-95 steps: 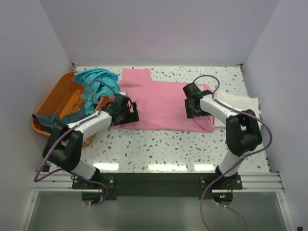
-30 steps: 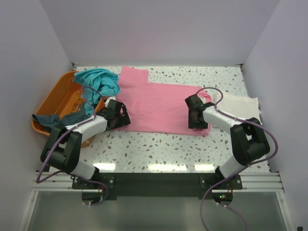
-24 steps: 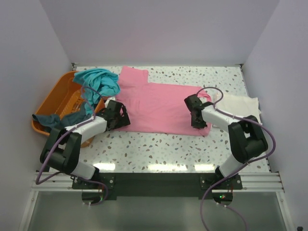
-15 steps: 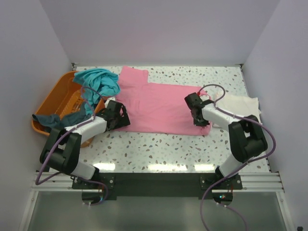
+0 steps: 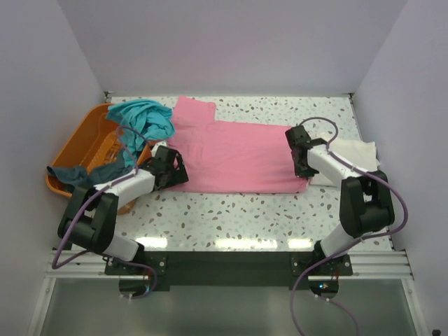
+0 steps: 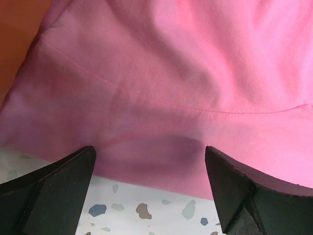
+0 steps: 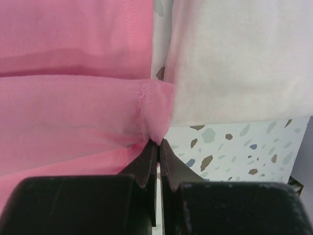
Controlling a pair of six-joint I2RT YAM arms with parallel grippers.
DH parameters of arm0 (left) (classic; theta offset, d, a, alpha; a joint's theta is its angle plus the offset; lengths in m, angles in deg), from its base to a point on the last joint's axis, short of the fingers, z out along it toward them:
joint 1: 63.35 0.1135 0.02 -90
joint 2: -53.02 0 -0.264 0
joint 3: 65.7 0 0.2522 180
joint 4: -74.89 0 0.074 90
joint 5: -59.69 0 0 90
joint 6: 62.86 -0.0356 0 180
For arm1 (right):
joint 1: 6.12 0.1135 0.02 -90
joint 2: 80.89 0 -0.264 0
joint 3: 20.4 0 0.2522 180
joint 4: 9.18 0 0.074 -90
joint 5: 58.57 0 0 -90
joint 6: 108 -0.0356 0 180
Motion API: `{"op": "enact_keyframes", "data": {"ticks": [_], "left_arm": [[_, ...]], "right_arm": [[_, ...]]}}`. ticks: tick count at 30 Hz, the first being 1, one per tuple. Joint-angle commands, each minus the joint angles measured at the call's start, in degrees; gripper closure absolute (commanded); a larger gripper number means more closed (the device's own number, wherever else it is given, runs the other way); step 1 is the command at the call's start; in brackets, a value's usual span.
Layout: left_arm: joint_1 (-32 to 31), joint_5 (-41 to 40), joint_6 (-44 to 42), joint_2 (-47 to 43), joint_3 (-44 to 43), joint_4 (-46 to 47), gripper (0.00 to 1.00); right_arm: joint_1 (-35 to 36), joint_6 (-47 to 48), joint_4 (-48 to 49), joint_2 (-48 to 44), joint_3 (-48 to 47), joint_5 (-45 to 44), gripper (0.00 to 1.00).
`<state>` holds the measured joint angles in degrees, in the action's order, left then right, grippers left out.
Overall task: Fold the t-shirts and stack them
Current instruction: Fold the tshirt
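The pink t-shirt (image 5: 234,154) lies spread across the middle of the table. My right gripper (image 5: 304,168) is shut on the pink t-shirt's right edge (image 7: 157,122), pinching a fold of cloth between its fingertips (image 7: 166,154). The cream-white t-shirt (image 5: 350,154) lies folded just right of it (image 7: 234,58). My left gripper (image 5: 171,168) stands open at the pink t-shirt's near left edge (image 6: 146,98), its fingers (image 6: 230,181) wide apart with nothing between them. A teal t-shirt (image 5: 143,119) and a dark slate-blue t-shirt (image 5: 77,175) hang over the basket.
The orange plastic basket (image 5: 80,143) stands at the table's left side against the wall. White walls close in the table at the left, back and right. Speckled tabletop (image 5: 231,210) shows in front of the pink t-shirt.
My right gripper closed on the pink t-shirt's right edge. The left gripper has stayed open and moved left and a little lower.
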<state>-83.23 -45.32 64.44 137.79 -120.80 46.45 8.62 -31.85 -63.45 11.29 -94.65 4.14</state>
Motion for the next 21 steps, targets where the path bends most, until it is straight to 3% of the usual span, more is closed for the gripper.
{"op": "enact_keyframes", "data": {"ticks": [1, 6, 8, 9, 12, 21], "left_arm": [[1.25, -1.96, -0.65, 1.10, 1.18, -3.87, 0.00], [1.42, -0.99, -0.74, 1.10, 1.53, -3.08, 0.00], [1.42, -0.55, -0.82, 1.10, 1.61, -2.90, 0.00], [1.42, -0.29, -0.82, 1.18, 1.62, -2.81, 0.00], [1.42, 0.06, -1.00, 0.84, 1.62, -2.64, 0.00], [1.42, 1.56, -1.35, -0.40, 2.23, -2.02, 0.00]], "right_arm": [[-0.33, 3.66, -1.32, 2.29, -3.14, -2.92, 1.00], [-0.33, 3.65, 1.40, 3.88, -4.20, -2.77, 1.00], [-0.33, 1.98, 0.52, 4.94, -4.90, -2.95, 0.88], [-0.33, 1.63, 0.61, 4.94, -4.81, -2.34, 0.70], [0.20, 1.54, 0.35, 3.54, -4.20, 1.44, 0.52], [3.98, -3.11, 0.08, -10.42, 3.00, 7.68, 0.43]]}}
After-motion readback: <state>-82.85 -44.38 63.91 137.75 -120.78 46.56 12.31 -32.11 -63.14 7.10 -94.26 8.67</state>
